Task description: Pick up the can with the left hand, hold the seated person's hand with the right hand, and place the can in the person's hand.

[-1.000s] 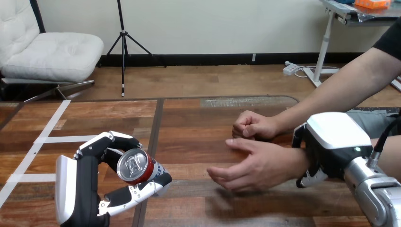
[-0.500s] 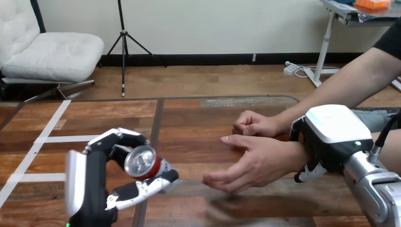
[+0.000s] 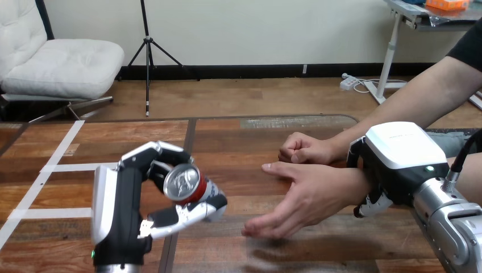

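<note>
— What is at the wooden bench (image 3: 256,136)?
— The right hand (image 3: 398,165), its fingers wrapped round the wrist of the person's open hand (image 3: 310,196); a fist (image 3: 304,151) rests behind.
— And the can (image 3: 190,185)?
— Red, tilted, held above the bench in the clasping fingers of the left hand (image 3: 122,210), near the open palm but apart from it. I cannot tell its contents.

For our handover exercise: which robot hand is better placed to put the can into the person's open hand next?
Left: the left robot hand grips the can near the person's open hand; the right robot hand is curled round that wrist.
</note>
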{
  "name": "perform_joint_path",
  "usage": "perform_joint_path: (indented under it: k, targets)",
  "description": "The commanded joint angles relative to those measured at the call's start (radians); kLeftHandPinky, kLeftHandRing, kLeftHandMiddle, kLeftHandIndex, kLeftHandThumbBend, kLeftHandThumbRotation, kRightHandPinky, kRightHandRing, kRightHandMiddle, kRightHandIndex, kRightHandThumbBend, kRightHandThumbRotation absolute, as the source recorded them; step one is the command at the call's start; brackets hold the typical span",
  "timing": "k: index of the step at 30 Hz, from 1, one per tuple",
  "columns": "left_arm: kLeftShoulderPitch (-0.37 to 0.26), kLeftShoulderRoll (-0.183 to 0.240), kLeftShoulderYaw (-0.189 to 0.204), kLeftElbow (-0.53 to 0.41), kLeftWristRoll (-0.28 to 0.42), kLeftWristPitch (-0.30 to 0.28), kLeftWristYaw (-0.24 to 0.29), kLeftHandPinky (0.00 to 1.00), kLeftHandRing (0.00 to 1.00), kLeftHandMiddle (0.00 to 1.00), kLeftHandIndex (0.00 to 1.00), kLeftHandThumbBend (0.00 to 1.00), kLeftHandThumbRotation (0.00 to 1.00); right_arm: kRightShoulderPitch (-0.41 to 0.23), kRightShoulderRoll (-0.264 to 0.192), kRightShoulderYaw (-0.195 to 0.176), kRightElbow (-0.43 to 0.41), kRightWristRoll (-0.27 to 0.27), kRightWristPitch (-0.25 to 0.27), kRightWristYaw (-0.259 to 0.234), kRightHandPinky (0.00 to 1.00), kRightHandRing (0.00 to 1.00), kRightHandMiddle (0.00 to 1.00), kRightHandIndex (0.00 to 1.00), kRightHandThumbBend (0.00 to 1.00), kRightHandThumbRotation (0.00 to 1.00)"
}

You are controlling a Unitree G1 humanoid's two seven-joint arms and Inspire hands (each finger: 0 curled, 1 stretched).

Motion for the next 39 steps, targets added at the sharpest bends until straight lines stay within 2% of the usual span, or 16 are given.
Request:
perform_joint_path:
  k: [1,19,28,39]
  targets:
    - [-0.100,-0.006,-0.007,-0.001,-0.018,-0.028,0.001,0.27,0.34,0.40,0.41,0.75,0.00,-0.044,-0.027,-0.045,-0.057,-0.013,0.009,0.001,0.31,0.40,0.47,0.54,0.85,0.00]
    - [-0.146,-0.005,-0.028,0.011,-0.026,-0.045,-0.033,0.29,0.35,0.41,0.42,0.74,0.00,-0.044,-0.025,-0.031,-0.126,-0.043,0.022,0.058,0.35,0.43,0.49,0.54,0.82,0.00]
    - [-0.153,-0.008,-0.043,0.007,-0.034,-0.046,-0.048,0.28,0.35,0.41,0.42,0.75,0.00,-0.051,-0.016,-0.026,-0.141,-0.053,0.009,0.064,0.36,0.44,0.50,0.55,0.82,0.00]
    - [-0.147,-0.010,-0.051,-0.006,-0.036,-0.049,-0.059,0.29,0.35,0.41,0.42,0.76,0.00,-0.061,-0.007,-0.016,-0.140,-0.064,-0.027,0.036,0.36,0.44,0.50,0.54,0.84,0.00]
